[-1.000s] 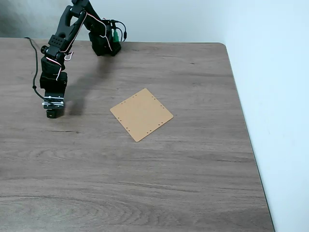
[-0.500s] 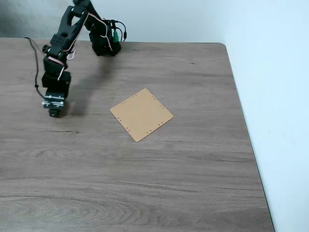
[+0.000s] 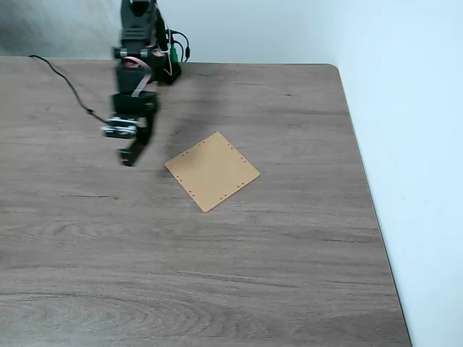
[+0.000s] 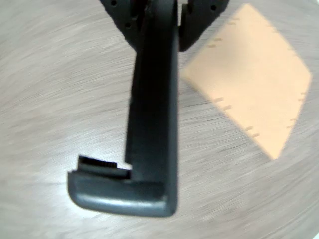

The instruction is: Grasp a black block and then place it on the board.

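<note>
The claw [image 3: 130,155] hangs above the counter [image 3: 239,275] just left of the board [image 3: 212,171] in the fixed view. Its jaws pinch the black block [image 4: 119,191], seen in the wrist view. Grasping appears done; placing it on the bare board remains.

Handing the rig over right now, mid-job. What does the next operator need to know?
Claw: appears shut on the black block, which sits crosswise at its tip in the wrist view. In the fixed view it hangs above the table, just left of the board.
Board: flat on the table, bare.
Done: block grasped and lifted, as far as the pictures show.
Left: carry it over the board, lower it, open the claw.
</note>
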Tool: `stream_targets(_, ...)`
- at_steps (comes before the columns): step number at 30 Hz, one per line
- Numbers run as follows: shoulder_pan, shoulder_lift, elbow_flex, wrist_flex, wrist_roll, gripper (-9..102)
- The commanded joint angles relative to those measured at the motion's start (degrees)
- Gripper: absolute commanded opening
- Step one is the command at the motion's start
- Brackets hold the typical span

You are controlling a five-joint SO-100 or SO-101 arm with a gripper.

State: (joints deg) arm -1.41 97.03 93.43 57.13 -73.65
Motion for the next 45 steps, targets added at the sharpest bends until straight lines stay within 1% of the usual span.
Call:
stream_targets(1, -5.4, 4.8, 0.6, -1.3, 4.6, 0)
stream_targets(11, -17.1, 1.1, 0.4, -3.4, 21.0, 0)
stream_targets(18, -21.1, -3.3, 0.2, -6.5, 29.9, 0)
stream_targets(25, -22.4, -6.6, 0.1, -9.1, 33.9, 0)
stream_targets(32, -22.1, -9.4, 0.7, -12.1, 35.6, 0)
stream_targets(38, -21.8, -10.5, 3.7, -16.3, 36.0, 0)
stream_targets(45, -21.8, -12.0, 5.8, -19.2, 35.9, 0)
